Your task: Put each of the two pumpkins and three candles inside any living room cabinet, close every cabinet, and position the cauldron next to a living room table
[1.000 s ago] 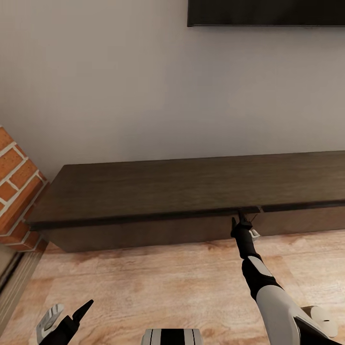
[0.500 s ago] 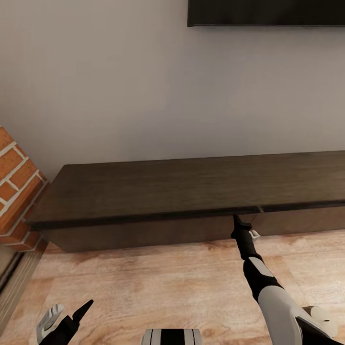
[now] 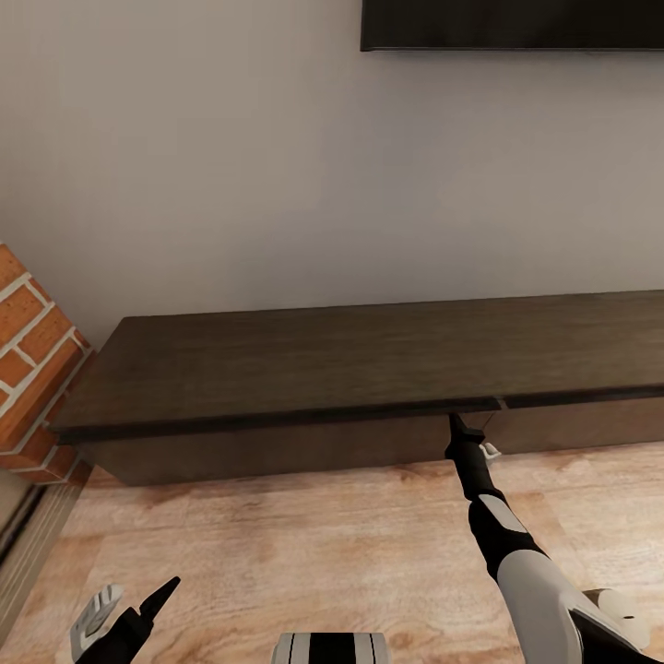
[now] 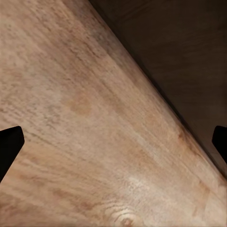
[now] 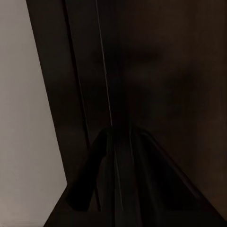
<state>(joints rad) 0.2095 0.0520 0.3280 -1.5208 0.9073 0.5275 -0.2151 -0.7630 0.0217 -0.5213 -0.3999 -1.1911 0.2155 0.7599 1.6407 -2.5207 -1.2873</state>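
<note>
The cabinet (image 3: 277,369) is a long, low, dark-brown unit against the wall, and both of its drawer fronts sit flush. My right gripper (image 3: 454,422) reaches under the top's lip, just left of the seam between the two fronts. In the right wrist view its fingers (image 5: 94,165) converge to a narrow gap (image 5: 121,135) against the dark wood (image 5: 179,71), shut on the drawer front's upper edge. My left gripper (image 3: 129,599) hangs low over the floor at the near left. In the left wrist view it (image 4: 114,142) is open with nothing between its fingers.
A red brick fireplace corner (image 3: 28,369) stands left of the cabinet. A dark TV (image 3: 512,23) hangs on the pale wall above. Light wood floor (image 3: 323,544) stretches between me and the cabinet, and the left wrist view looks down on it (image 4: 85,118).
My right gripper has dropped slightly down and left along the cabinet's front edge, then held still. The drawer fronts and the left arm have not moved.
</note>
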